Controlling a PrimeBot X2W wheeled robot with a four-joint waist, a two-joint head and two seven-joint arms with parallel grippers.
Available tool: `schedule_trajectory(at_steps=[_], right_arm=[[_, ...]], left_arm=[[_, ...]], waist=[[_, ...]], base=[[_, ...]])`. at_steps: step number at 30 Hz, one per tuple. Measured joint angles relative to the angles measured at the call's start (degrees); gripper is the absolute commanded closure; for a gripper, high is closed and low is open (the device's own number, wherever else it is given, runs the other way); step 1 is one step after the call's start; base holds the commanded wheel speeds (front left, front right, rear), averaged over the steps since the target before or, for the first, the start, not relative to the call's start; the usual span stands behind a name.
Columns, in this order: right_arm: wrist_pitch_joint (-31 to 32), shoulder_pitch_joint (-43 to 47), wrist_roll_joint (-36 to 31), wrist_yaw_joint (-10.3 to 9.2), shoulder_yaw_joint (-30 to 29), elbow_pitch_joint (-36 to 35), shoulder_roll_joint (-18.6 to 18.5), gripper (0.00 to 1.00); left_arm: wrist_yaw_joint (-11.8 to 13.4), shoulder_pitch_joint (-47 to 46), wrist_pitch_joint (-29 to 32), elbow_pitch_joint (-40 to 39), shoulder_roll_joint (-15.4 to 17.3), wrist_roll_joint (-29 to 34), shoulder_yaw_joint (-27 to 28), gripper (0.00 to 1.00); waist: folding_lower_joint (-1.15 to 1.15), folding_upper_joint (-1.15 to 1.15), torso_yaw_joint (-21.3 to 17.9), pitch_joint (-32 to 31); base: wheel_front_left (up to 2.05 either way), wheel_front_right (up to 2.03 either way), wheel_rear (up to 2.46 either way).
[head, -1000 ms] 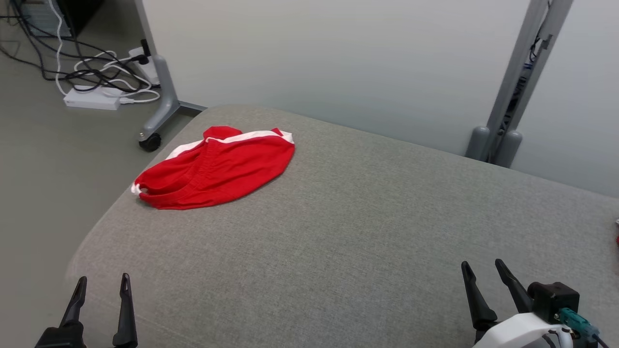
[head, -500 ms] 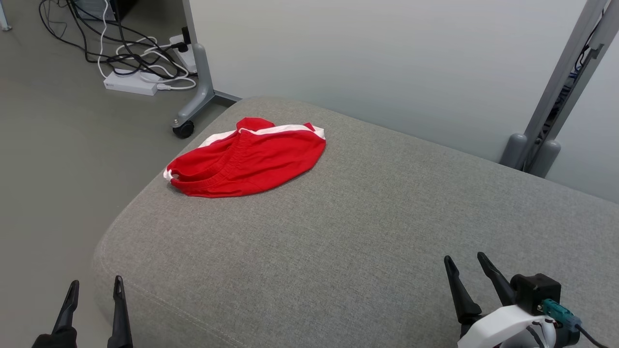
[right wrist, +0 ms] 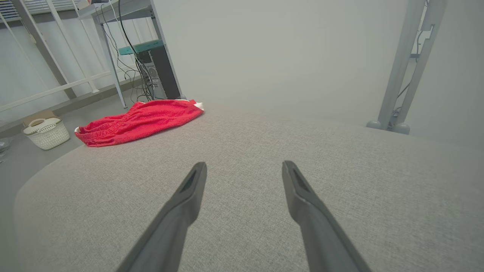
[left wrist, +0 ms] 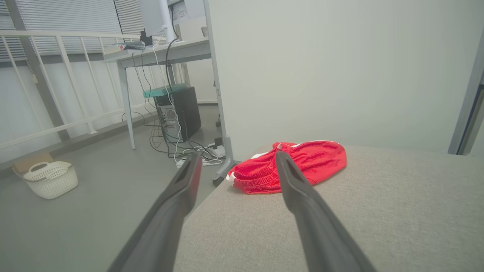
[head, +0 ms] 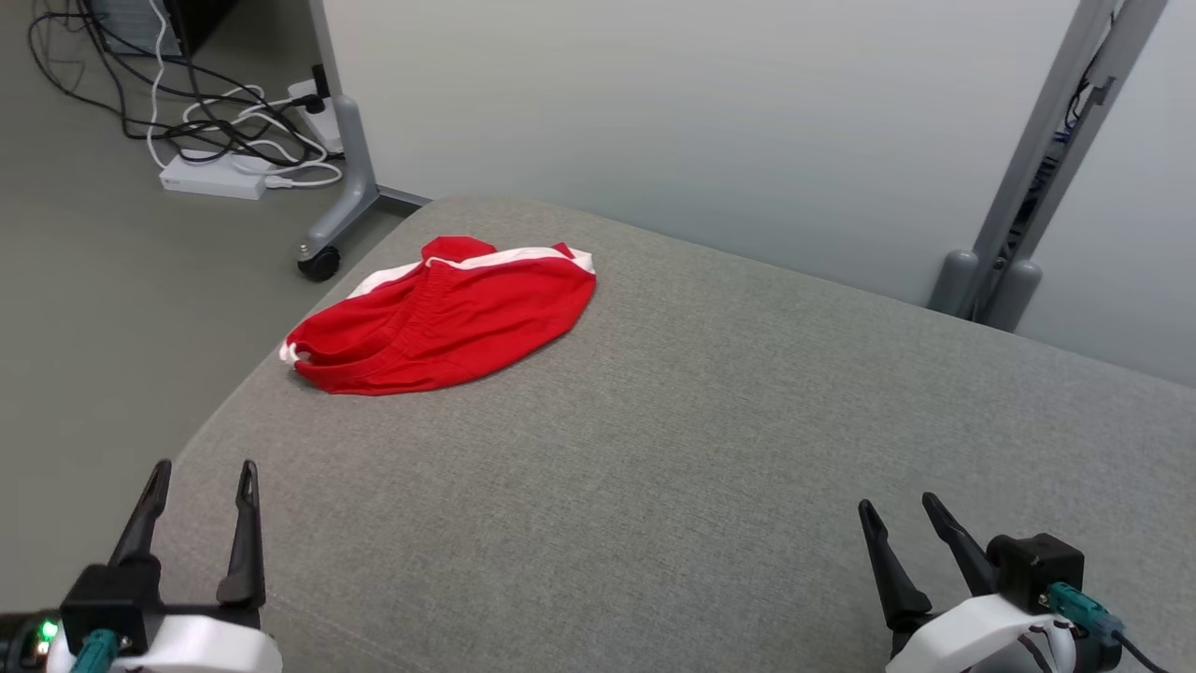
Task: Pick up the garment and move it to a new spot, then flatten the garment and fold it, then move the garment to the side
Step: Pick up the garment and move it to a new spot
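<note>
Garment (head: 439, 322) on grey cushion (head: 701, 449) near left edge, caster (head: 318, 264) and cables (head: 215, 140) beyond

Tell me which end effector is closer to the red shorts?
The left end effector, on the same side of the cushion as the shorts. The right end effector sits farther away across it.

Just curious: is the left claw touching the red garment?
Apart. Head view: the left gripper hangs short of the red garment, bare cushion between them.
</note>
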Motion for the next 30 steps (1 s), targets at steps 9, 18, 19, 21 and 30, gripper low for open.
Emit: schedule_trajectory(at_steps=[9,18,19,21,30], right_arm=[[1.3,-2.0,-0.6,0.0,0.7,-1.7,-1.2,0.0],[2.4,-4.2,-1.6,0.0,0.7,-3.9,-2.1,0.0],[2.4,-4.5,-1.7,0.0,0.6,-4.0,-2.2,0.0],[2.6,-5.1,-1.8,0.0,0.7,-4.5,-2.5,0.0],[3.0,-7.7,-2.3,-0.01,0.8,-6.3,-3.2,0.0]], left_arm=[[-1.4,-10.8,1.4,1.3,2.6,-0.4,-0.5,0.0],[-2.6,-21.7,0.9,9.6,5.5,-2.4,0.6,0.0],[-2.6,-23.0,0.9,10.3,5.9,-2.4,0.6,0.0],[-3.2,-25.9,1.3,12.7,6.7,-3.2,0.8,0.0],[-5.3,-39.4,3.3,25.6,11.8,-5.6,0.1,0.0]], waist=[[0.0,0.0,-6.2,2.9],[0.0,0.0,-12.2,7.0],[0.0,0.0,-12.9,7.6],[0.0,0.0,-14.2,8.8],[0.0,0.0,-19.6,14.3]], base=[[0.0,0.0,0.0],[0.0,0.0,0.0],[0.0,0.0,0.0],[0.0,0.0,0.0],[0.0,0.0,0.0]])
